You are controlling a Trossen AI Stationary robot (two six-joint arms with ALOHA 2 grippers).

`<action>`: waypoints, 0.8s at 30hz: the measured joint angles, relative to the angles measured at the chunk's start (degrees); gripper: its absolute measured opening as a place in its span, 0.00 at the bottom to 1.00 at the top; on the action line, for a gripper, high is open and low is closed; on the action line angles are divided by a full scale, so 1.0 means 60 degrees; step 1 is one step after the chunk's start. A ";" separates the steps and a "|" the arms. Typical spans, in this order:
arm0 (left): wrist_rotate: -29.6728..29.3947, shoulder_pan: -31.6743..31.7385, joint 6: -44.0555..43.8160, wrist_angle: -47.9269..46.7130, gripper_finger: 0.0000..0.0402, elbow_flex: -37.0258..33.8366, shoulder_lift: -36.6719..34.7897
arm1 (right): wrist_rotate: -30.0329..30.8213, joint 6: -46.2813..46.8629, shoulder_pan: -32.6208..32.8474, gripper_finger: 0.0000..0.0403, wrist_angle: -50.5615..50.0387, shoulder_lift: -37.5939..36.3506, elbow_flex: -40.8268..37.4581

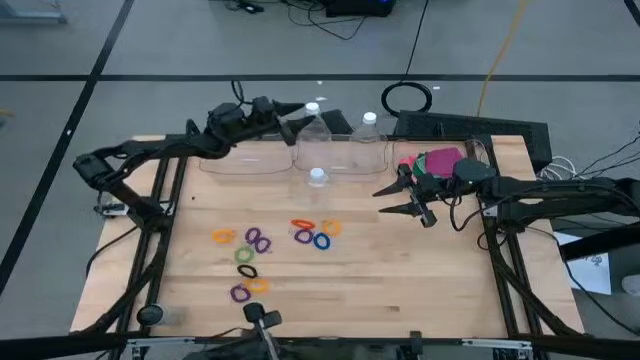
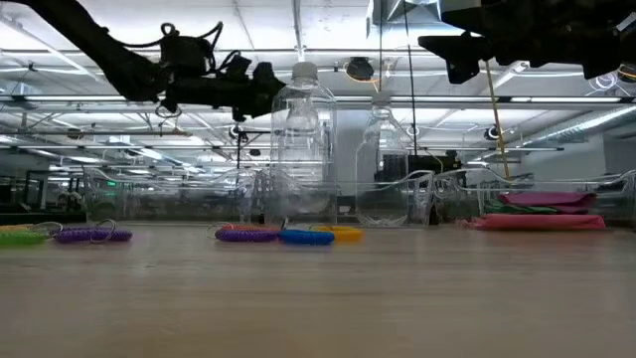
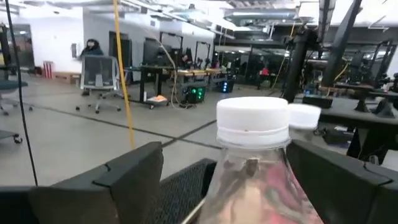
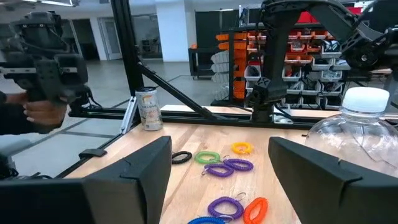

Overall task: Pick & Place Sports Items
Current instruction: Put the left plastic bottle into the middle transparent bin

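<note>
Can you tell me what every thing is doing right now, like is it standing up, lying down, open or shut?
Left claw: open, around the neck of a bottle.
That bottle: upright, cap on.
Second bottle: upright, cap on.
Third bottle: upright, cap on.
Right claw: open, empty, above the table.
Elastic rings: lying loose on the table.
Flat soft pieces: stacked on the table.

The left gripper [image 1: 297,117] is hanging with fingers spread beside a bottle [image 1: 312,133] at the table's [image 1: 400,290] far edge. The right gripper [image 1: 392,199] is hovering open near pink and green pieces [image 1: 437,161]. Rings [image 1: 258,251] are lying scattered mid-table.
</note>
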 joint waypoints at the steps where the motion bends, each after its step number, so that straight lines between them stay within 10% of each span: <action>1: 0.0000 0.0000 0.0006 0.0003 0.71 0.0000 -0.0079 | 0.0000 0.0000 0.0001 0.49 0.0000 0.0000 0.0000; 24: -0.0313 -0.0461 0.0988 -0.1430 0.71 0.0004 -0.0311 | 0.0000 0.0004 0.0000 0.49 0.0003 0.0000 0.0000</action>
